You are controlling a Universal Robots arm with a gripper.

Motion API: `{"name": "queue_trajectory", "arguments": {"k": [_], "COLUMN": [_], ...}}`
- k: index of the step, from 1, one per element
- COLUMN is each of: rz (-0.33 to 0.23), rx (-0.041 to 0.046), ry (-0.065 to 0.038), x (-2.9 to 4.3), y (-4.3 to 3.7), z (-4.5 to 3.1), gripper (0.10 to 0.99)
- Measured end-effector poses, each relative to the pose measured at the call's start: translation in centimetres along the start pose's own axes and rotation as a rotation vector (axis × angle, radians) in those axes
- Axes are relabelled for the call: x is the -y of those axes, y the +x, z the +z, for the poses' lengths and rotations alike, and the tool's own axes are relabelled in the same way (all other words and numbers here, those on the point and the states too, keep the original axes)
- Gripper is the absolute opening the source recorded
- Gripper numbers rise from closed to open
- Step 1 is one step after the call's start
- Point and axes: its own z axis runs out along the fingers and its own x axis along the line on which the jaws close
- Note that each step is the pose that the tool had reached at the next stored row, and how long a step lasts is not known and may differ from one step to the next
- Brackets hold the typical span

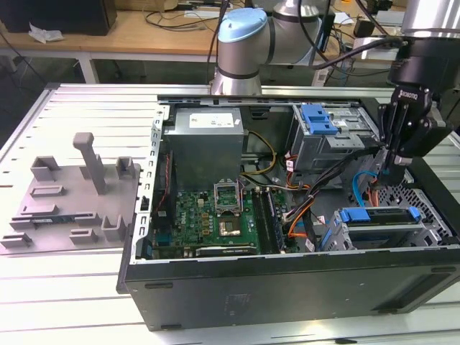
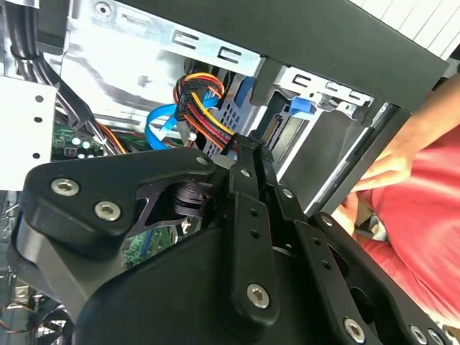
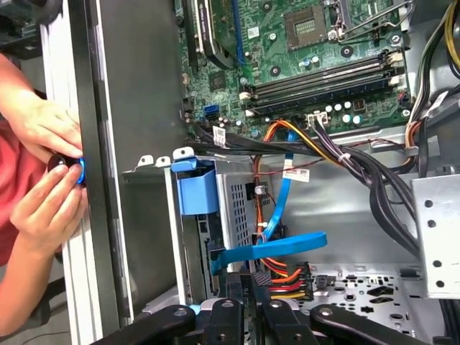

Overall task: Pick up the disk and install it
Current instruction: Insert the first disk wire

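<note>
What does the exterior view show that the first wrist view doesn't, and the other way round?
Exterior view's extras: the grey fixture tray beside the computer case, the power supply, and the blue latch piece atop the drive cage.
First wrist view's extras: a person's hands at the case edge, holding something small and blue.
Shared: the motherboard, the blue flat cable, and the gripper lowered into the case.
</note>
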Motion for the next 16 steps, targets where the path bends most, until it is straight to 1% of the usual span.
{"name": "queue_trajectory", "arguments": {"k": [1,3,6,7,8,9,11,12,13,14,15,16], "rz": [0.0,-0.002,-0.006,-0.008,-0.012,-0.016,-0.028,-0.032,-0.035,-0.04,-0.044,-0.047], "rx": [0.0055,0.0104,0.017,0.0212,0.0274,0.0358,0.0598,0.0693,0.0754,0.0883,0.0985,0.1059], "ry": [0.0,0.002,0.004,0.005,0.006,0.006,0.008,0.009,0.009,0.01,0.01,0.011], "x": [0.03,0.08,0.1,0.09,0.08,0.07,0.02,0.0,-0.03,-0.07,-0.11,-0.13], "y": [0.23,0.68,1.1,1.21,1.29,1.35,1.52,1.6,1.66,1.8,1.95,2.08], "z": [0.08,0.26,0.44,0.49,0.52,0.55,0.63,0.66,0.69,0.75,0.81,0.87], "gripper": [0.165,0.165,0.165,0.165,0.165,0.165,0.165,0.165,0.165,0.165,0.165,0.165]}}
